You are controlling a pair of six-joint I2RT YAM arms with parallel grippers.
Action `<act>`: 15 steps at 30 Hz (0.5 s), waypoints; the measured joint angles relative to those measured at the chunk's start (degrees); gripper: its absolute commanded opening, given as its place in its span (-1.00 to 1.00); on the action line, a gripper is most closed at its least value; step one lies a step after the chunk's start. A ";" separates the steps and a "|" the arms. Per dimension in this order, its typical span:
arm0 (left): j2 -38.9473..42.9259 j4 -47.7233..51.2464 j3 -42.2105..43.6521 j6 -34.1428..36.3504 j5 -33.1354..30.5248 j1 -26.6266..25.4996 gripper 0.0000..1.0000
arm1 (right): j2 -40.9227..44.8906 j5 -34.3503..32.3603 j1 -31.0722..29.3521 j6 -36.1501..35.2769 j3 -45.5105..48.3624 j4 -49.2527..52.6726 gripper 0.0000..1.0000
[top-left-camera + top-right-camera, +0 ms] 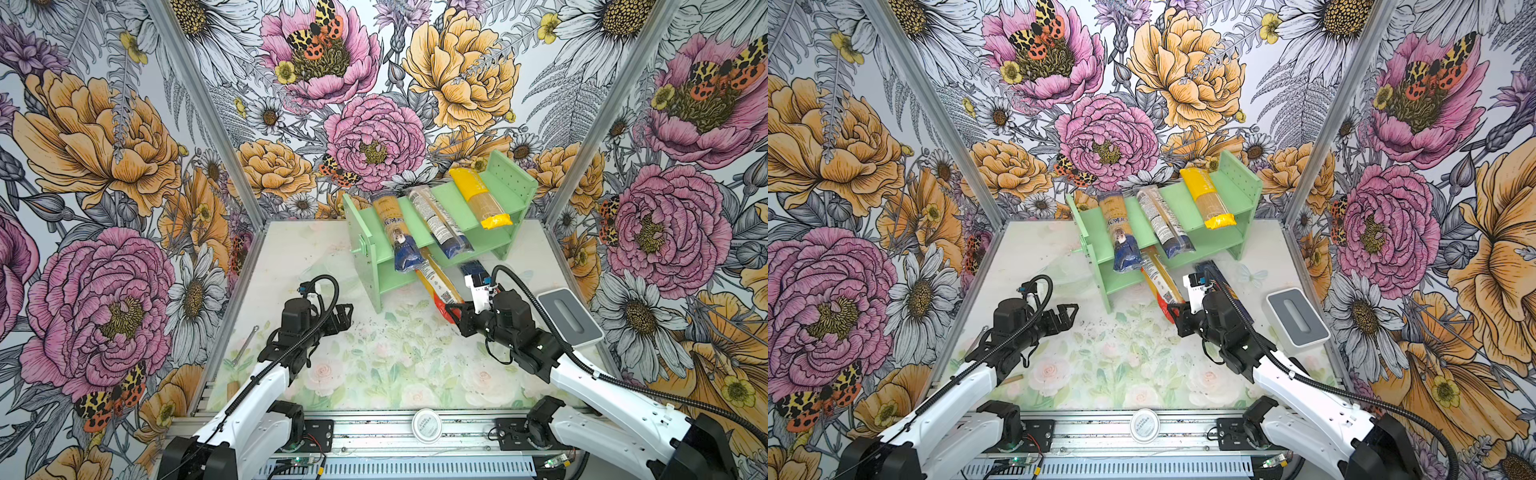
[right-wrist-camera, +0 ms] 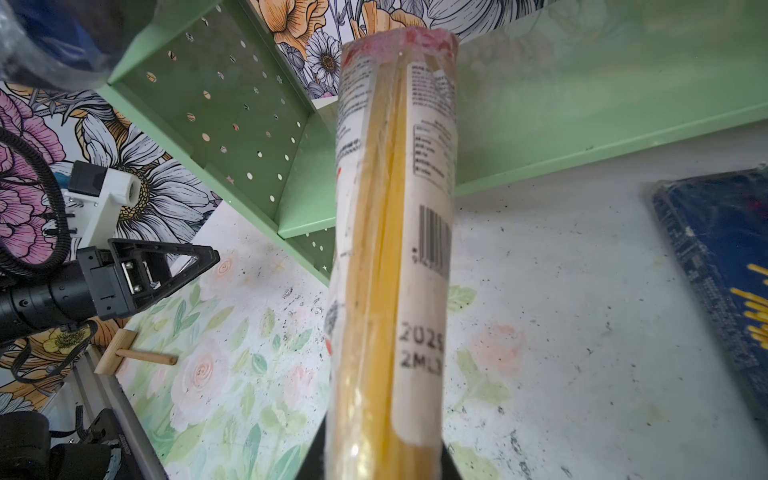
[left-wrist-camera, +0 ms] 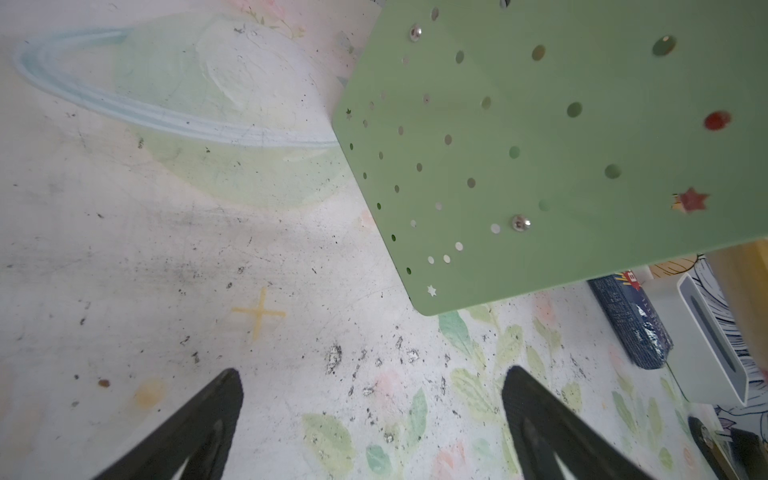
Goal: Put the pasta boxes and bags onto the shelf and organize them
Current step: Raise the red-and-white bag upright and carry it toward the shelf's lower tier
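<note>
Shelf (image 1: 448,194), mint green, two tiers, sits right of centre in both top views, against the back wall. Three packs lie slanted across its top tier, near ends hanging over the front edge. Left to right they are the left clear pack (image 1: 392,226) with a dark-blue end, the second clear pack (image 1: 432,218) and the yellow pack (image 1: 478,195).

Count: five packs, two clear, one yellow, one red, one dark blue. One shelf.

Left gripper (image 1: 340,318), lower left of centre, has its fingers (image 3: 208,424) spread wide and holds nothing, just beside the shelf's side panel.

Red pack (image 1: 438,282) slants at centre. Its far end is at the lower tier's front, under the left clear pack's blue end. Right gripper (image 1: 455,318) is clamped on its near end.

Dark-blue pack (image 2: 723,266) lies on the table in front of the shelf, mostly hidden behind the right wrist in the top views.

Grey slotted box (image 1: 569,318) is at right. Wooden T-peg (image 2: 124,353) lies near the left arm. White round disc (image 1: 427,424) sits on the front rail.
</note>
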State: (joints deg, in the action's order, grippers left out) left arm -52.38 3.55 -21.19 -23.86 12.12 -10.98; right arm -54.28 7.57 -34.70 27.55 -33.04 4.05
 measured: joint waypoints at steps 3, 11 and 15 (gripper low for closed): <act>0.00 0.00 0.00 0.00 0.00 0.00 0.98 | -1.22 -0.48 0.00 0.00 0.02 -3.13 -1.00; 0.11 0.00 0.00 0.00 0.00 0.00 0.98 | -5.84 -1.95 0.00 -0.22 0.04 -11.32 -1.00; 0.26 0.00 0.00 -0.02 0.00 -0.02 0.98 | -8.98 -2.71 0.00 -0.20 0.04 -14.23 -1.00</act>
State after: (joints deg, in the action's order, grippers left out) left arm -52.12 3.55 -21.19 -23.88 12.12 -11.00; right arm -63.26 4.86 -34.70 27.35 -32.99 -10.17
